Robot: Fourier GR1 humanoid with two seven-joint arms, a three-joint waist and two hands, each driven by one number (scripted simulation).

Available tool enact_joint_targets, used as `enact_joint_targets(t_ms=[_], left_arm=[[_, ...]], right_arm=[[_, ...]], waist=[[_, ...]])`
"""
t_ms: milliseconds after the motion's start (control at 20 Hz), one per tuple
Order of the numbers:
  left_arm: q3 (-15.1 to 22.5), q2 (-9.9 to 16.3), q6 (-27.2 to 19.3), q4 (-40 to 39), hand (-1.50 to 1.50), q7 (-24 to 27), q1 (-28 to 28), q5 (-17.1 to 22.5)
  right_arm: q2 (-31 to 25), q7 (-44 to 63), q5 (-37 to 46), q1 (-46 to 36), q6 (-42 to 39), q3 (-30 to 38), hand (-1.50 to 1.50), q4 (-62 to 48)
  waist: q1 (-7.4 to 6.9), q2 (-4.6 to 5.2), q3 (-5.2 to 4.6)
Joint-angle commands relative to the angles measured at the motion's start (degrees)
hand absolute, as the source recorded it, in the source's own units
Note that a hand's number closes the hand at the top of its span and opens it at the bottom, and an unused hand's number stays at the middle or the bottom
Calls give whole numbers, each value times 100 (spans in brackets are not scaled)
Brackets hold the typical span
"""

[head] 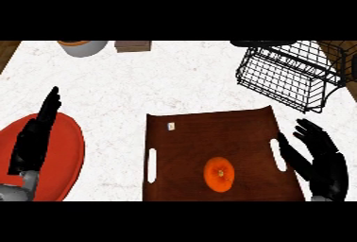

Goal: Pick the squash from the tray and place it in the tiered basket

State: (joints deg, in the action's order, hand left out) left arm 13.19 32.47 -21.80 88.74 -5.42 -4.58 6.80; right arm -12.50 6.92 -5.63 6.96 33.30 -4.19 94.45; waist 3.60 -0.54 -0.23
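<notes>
Squash [219, 174] sits near-centre on tray [209, 137]. Right hand [317, 163] just right of tray, fingers spread, holding nothing. Left hand [35, 137] fingers straight, empty. Tiered basket [289, 71] far right.

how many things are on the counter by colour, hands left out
orange: 1, the squash
brown: 2, the tray and a small box
black: 1, the wire tiered basket
red: 1, a plate
grey: 1, a pot
white: 1, a small cube
total: 7

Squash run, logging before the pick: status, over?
Both hands open: left hand over red plate, right hand beside tray. Squash on tray, untouched. Basket beyond; path clear.
</notes>
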Motion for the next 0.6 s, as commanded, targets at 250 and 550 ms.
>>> enact_joint_targets(t_ms=[250,550], left_arm=[[-237,-41,220,-362,0,-32,-462,93],[-105,-76,341,-286,0,65,-357,53]], right_arm=[[-841,1643,1808,2148,558,-1194,-150,2752],[-2361,3246,2265,2325,-902,-1426,-150,3519]], waist=[[-138,43,-12],[-365,82,-29]])
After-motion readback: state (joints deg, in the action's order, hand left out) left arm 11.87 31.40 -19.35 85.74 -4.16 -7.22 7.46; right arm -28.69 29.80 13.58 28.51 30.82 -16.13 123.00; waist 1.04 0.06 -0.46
